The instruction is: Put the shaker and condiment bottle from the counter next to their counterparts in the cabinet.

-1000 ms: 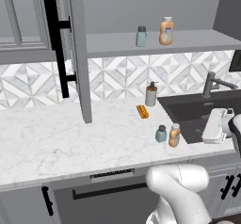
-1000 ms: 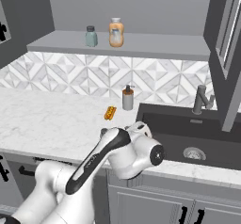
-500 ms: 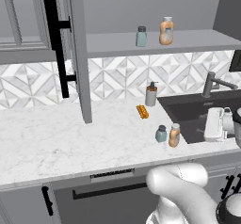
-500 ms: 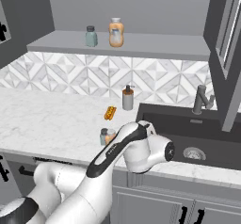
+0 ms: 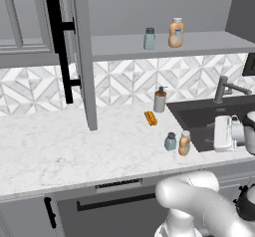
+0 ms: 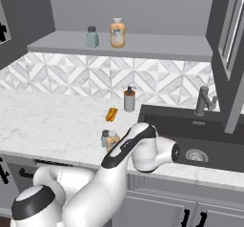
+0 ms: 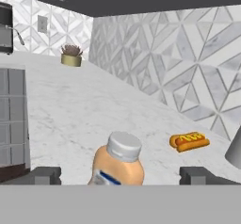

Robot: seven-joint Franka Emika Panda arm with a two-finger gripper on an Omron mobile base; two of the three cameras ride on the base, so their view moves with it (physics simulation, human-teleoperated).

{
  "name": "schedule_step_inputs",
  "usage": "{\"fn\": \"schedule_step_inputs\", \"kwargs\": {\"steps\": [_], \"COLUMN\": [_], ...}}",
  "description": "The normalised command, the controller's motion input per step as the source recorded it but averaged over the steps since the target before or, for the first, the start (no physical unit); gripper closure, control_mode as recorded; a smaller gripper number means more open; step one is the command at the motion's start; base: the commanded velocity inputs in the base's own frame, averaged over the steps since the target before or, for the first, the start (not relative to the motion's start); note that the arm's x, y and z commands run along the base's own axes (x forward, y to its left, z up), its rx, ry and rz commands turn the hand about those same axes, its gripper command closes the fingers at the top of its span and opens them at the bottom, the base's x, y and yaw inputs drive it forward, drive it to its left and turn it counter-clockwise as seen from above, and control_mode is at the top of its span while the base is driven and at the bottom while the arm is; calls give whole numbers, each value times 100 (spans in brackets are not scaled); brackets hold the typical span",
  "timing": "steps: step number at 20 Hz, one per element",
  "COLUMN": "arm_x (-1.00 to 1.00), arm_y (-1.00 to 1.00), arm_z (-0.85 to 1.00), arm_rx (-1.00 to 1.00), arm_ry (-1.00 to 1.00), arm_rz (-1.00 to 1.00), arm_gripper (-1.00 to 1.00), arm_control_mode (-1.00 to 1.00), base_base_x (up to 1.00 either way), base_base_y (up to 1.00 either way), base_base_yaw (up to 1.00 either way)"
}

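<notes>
Nothing had been moved: the small teal-grey shaker [image 5: 171, 142] and waisted orange-tan bottle [image 7: 118, 167] stood near the white marble bench's [image 5: 60, 151] front edge, the wide-open, empty hand [image 7: 120, 176] flanking the bottle.

In the hand view the condiment bottle [image 7: 118, 166] is cut off below its shoulder, its label barely showing, and the grey pump dispenser [image 7: 235, 150] is clipped by the right edge. From the right base view the arm's white wrist hides the lower part of the shaker [image 6: 105, 138] on the worktop [image 6: 52, 121]. The cabinet door [image 5: 82, 57] runs past the top edge.
</notes>
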Motion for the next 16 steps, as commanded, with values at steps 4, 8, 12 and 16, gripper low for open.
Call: {"fn": "schedule_step_inputs", "kwargs": {"steps": [4, 8, 12, 16], "arm_x": [54, 22, -40, -35], "arm_y": [0, 0, -1, -1], "arm_z": [0, 0, 0, 0], "arm_rx": [0, 0, 2, 1], "arm_ry": [0, 0, 0, 0], "arm_rz": [0, 0, 0, 1], "arm_gripper": [-100, -100, -100, -100], "arm_control_mode": [-100, -100, -100, -100], "base_base_x": [0, 0, 0, 0], "base_base_y": [0, 0, 0, 0], "base_base_yaw": [0, 0, 0, 0]}}
